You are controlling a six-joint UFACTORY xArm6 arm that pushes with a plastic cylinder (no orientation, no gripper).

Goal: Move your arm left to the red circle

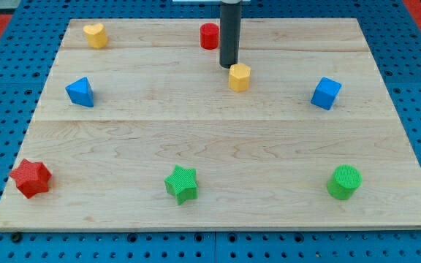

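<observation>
The red circle (209, 36) is a small red cylinder near the view's top, just left of centre. My tip (229, 66) is the lower end of the dark rod and stands a short way to the right of and below the red circle, not touching it. A yellow hexagon block (240, 77) sits right beside my tip, at its lower right.
A yellow heart-like block (95, 34) lies at top left, a blue triangle (80, 92) at left, a blue cube (326, 93) at right. A red star (31, 177), green star (182, 183) and green cylinder (343, 182) lie along the bottom of the wooden board (210, 139).
</observation>
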